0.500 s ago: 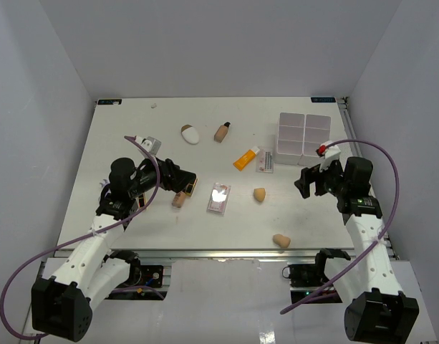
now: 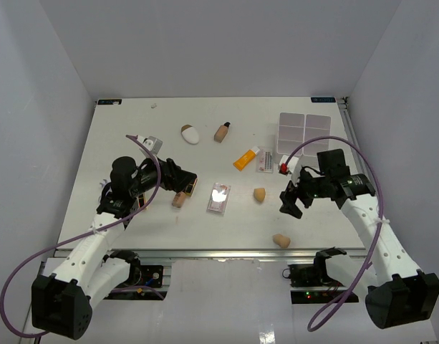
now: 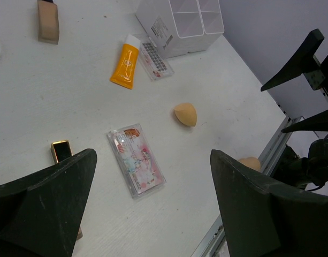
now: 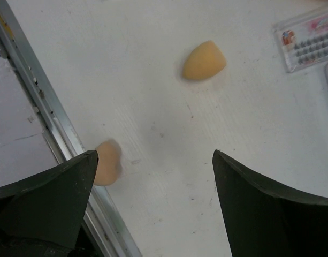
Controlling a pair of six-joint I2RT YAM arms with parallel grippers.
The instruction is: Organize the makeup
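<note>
Hovering over the near right part of the table [image 2: 126,136], the right gripper [image 2: 289,199] has its jaws spread wide with nothing between them. Through its wrist camera we see one tan sponge [image 4: 204,60] lying on the bare top ahead of the fingers. A second sponge [image 4: 106,162], blurred, sits right at the near edge by the metal rail [image 4: 40,107]. Over on the other side, the left gripper [image 2: 188,184] is parted wide too, holding nothing, well above the table. Just beside it lies a small tan stick [image 3: 60,151] with a gold end, and a little further out we've got the pink palette [image 3: 136,160] lying flat. Beyond that comes the orange tube [image 3: 127,65], its white cap pointing toward the white box [image 3: 180,24]. A clear palette [image 3: 155,60] lies just beside the tube, close against the box. Far back, the tan bottle [image 2: 222,132] and the white-and-brown oval piece [image 2: 190,134] lie near each other, well apart from the box.
</note>
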